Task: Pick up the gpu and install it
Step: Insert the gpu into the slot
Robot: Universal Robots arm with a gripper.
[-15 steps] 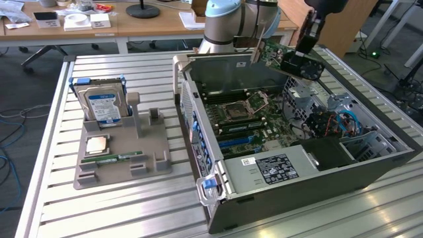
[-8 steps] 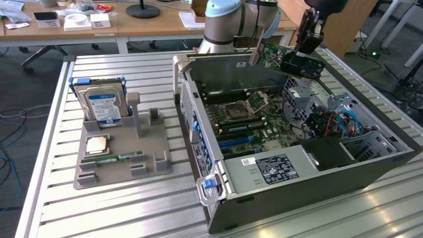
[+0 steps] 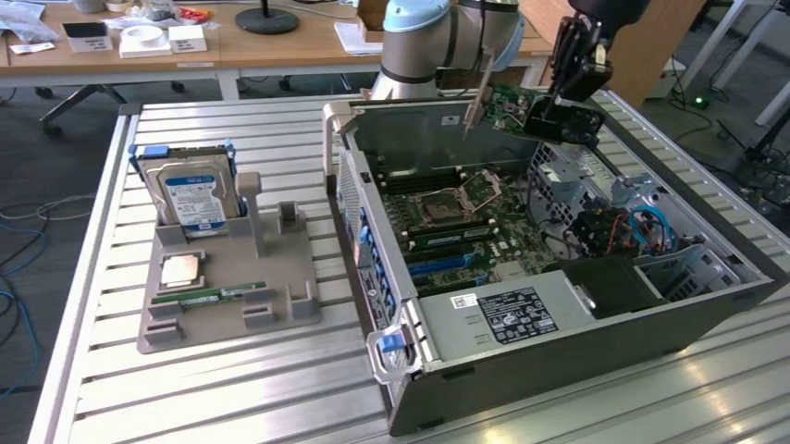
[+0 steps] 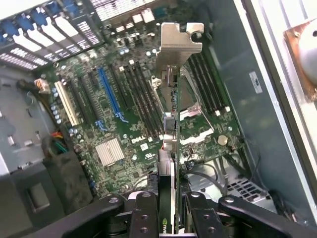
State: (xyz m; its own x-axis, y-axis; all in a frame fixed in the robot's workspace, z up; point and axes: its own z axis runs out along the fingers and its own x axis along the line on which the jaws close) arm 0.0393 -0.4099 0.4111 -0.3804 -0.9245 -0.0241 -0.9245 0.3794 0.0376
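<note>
The gpu (image 3: 504, 104) hangs in the air over the back part of the open computer case (image 3: 580, 347), its silver end bracket (image 3: 475, 102) pointing down toward the exterior view's left. My gripper (image 3: 553, 113) is shut on the card's other end. In the wrist view the gpu (image 4: 174, 148) shows edge-on between my gripper (image 4: 173, 220) fingers (image 4: 143, 213), with its bracket (image 4: 178, 39) farthest from them. Well below it lies the green motherboard (image 4: 124, 148) with a blue slot (image 4: 109, 94). The card touches nothing in the case.
On the slatted metal table (image 3: 235, 388), a grey holder (image 3: 228, 305) at the exterior view's left carries a hard drive (image 3: 188, 194), a processor chip (image 3: 181, 269) and a memory stick (image 3: 222, 296). Cables (image 3: 630, 227) and a drive cage fill the case's right end.
</note>
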